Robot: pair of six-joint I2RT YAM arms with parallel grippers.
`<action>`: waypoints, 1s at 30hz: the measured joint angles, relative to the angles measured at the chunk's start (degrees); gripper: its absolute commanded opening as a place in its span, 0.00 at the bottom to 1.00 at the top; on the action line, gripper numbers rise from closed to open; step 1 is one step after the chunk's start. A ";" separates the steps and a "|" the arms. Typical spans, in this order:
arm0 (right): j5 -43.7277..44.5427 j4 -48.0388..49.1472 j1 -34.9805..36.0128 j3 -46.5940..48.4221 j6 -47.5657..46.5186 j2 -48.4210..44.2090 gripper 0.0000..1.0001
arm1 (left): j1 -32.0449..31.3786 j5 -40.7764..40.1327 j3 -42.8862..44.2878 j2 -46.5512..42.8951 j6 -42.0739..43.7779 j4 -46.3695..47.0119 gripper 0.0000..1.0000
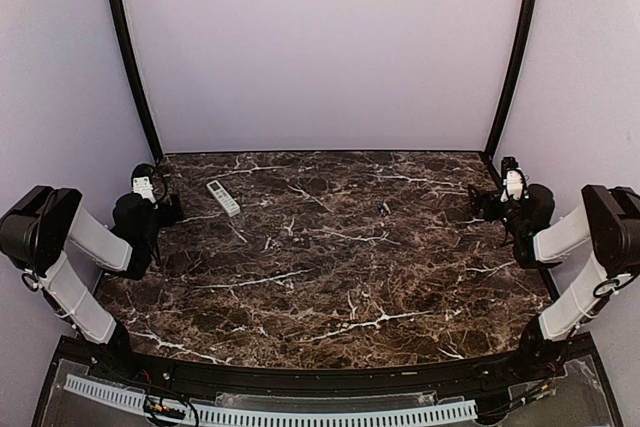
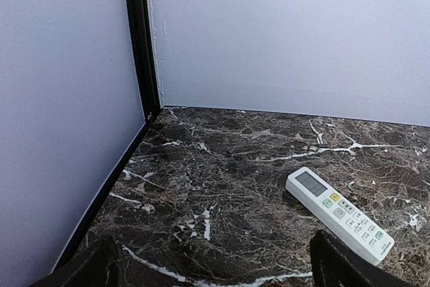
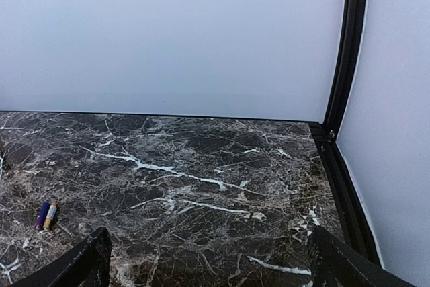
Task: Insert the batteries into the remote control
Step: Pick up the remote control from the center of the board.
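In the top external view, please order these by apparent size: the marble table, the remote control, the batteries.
1. marble table: largest by far.
2. remote control: a small white bar.
3. batteries: a tiny speck, at similar depth to the remote, so the order is safe.

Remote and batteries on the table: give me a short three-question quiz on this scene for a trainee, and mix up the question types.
1. True or false: the remote lies buttons-up on the table.
2. The batteries lie: A) inside the remote; B) side by side on the table, apart from the remote; C) stacked on top of the remote.
3. Fill in: the left gripper and right gripper are both ____ and hold nothing.
Key: 1 true; 2 B; 3 open.
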 measured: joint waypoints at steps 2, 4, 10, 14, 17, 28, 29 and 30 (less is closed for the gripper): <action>1.07 -1.66 0.00 0.02 0.17 -1.44 0.99 | 0.00 0.00 0.00 0.00 0.00 0.00 0.99; 2.56 -5.16 0.00 0.31 0.46 -5.07 0.99 | 0.02 0.00 0.00 0.00 0.00 0.00 0.99; 5.86 -18.45 -0.09 6.54 6.56 -16.46 0.98 | 0.13 0.28 0.00 0.00 0.00 0.00 0.99; 3.28 -27.91 -1.22 11.91 13.38 -21.29 0.99 | 0.24 0.39 0.37 -0.55 -0.04 -1.46 0.99; -2.36 -31.17 -1.95 13.49 15.89 -23.15 0.99 | 0.22 0.22 0.63 -1.73 0.00 -2.16 0.99; -19.15 -41.07 -0.72 20.68 26.29 -22.38 0.97 | -1.97 -3.82 22.45 -17.35 -2.75 -30.08 0.99; -18.34 -43.63 0.02 22.08 26.40 -22.23 0.96 | -2.19 -4.07 26.40 -17.42 -5.55 -33.88 0.99; -16.85 -46.29 1.01 23.45 26.38 -22.23 0.96 | -2.36 -4.11 29.00 -17.31 -8.39 -36.94 0.99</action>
